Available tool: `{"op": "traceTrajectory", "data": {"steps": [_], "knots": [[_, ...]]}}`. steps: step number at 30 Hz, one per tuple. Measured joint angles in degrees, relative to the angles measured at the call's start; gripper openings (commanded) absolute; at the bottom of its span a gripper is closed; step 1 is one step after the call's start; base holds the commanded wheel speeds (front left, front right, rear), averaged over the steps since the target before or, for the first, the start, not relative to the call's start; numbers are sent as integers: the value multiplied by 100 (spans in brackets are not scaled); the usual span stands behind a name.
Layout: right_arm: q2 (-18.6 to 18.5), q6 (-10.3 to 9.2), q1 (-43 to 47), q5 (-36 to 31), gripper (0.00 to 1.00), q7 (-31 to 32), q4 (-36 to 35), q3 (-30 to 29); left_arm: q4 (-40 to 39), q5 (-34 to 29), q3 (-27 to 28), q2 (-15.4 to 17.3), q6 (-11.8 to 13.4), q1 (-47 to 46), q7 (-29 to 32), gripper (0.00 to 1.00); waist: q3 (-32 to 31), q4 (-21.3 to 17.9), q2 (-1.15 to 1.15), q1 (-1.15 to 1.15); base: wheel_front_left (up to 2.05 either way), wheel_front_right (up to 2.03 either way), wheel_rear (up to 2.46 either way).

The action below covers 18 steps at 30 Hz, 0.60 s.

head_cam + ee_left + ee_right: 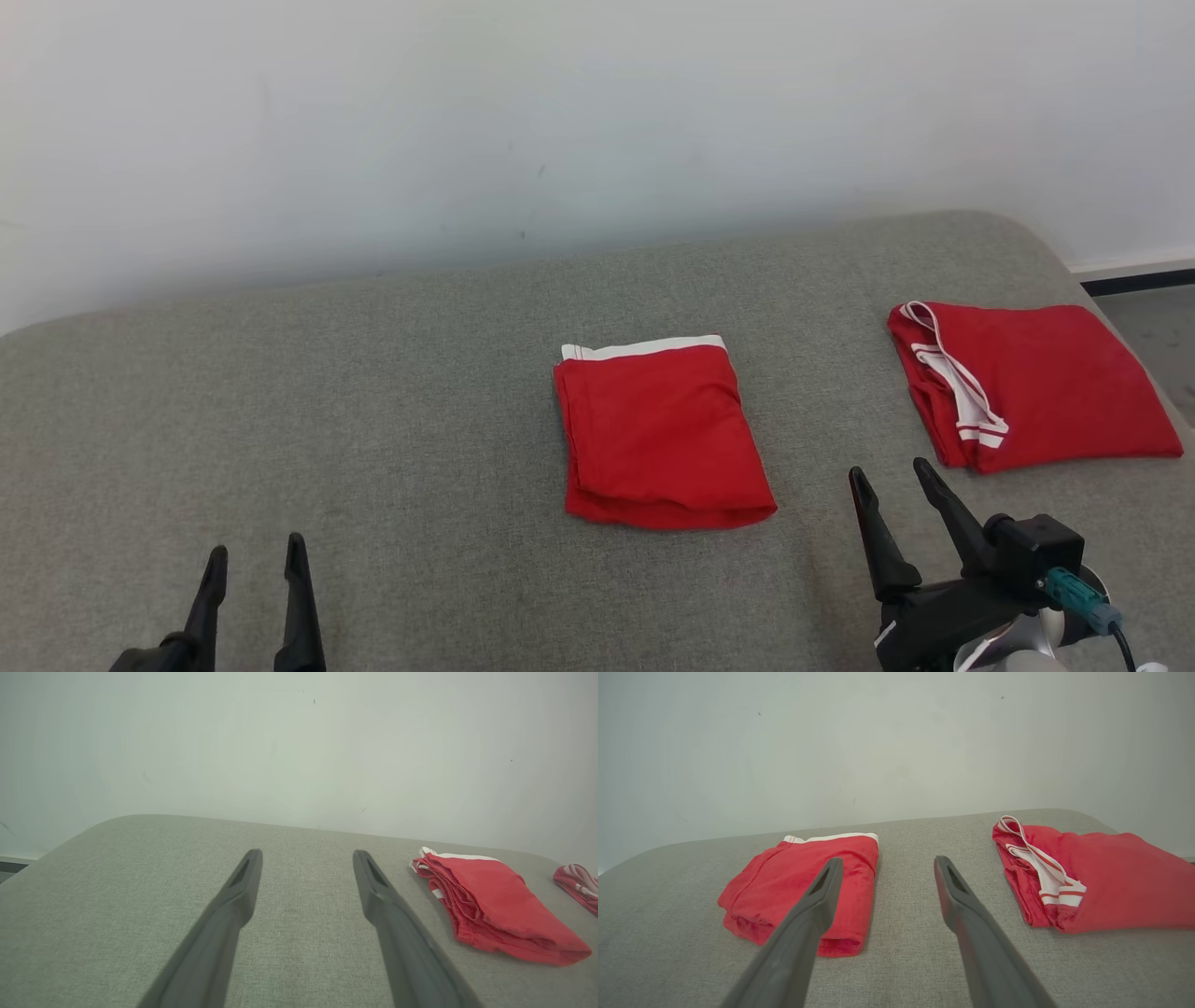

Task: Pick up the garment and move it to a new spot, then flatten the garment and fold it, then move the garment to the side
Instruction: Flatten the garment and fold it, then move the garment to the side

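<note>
Head cam looks down from above at the gray cushion toward the wall, both wrist cams sit low and close over that cushion facing the same wall, and all three catch the middle folded red garment.

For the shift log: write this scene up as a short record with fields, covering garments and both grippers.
surface: grey fabric, white wall behind
centre garment: red, white band, folded flat
right garment: red, white stripes, folded, near right edge
left gripper: open, empty, over bare surface
right gripper: open, empty, between the garments, nearer the robot
</note>
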<state>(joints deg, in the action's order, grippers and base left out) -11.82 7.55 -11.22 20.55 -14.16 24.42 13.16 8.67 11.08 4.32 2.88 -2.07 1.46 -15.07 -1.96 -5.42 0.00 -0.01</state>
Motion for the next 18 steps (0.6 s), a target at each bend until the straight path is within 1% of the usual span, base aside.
{"op": "traceTrajectory", "data": {"steps": [18], "knots": [[8,1,-68,55,100,-58,115,60,-16,76,-62,0,101,52,0,100,42,91,0,1,0,0,0]]}}
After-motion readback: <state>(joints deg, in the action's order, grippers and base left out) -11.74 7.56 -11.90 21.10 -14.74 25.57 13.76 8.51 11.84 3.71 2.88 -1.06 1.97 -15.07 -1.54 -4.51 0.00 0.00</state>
